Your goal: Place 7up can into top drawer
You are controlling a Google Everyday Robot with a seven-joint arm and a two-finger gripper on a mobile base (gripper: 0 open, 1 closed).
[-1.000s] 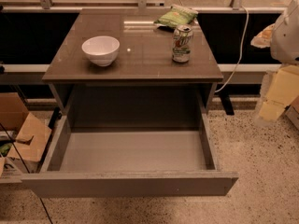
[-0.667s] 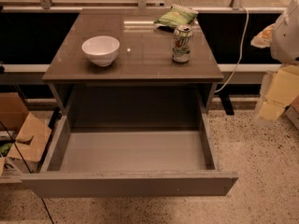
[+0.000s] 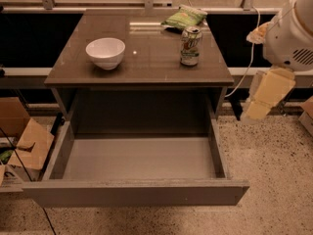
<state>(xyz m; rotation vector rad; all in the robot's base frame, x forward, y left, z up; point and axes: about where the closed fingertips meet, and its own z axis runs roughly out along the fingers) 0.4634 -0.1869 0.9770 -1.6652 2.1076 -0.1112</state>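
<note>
Standing wide across the scene, the table (image 3: pixel 146 70) carried its load on a glossy top. The top drawer (image 3: pixel 139 161) hung pulled well out below it, with nothing visible on its grey bottom. The gripper (image 3: pixel 264 96) hovered off the table's right edge, well apart from every object; it was spread fully open. The white bowl (image 3: pixel 105 53) sat at the left and the green chip bag (image 3: pixel 185 17) at the back edge. The 7up can (image 3: pixel 190 45) stood upright near the right side, just in front of the bag. A sideways approach from the right risked tipping the light can or shoving it toward the bowl. A weak pinch might have let it slip, and a release from too high would probably have sent it rolling in the drawer.
</note>
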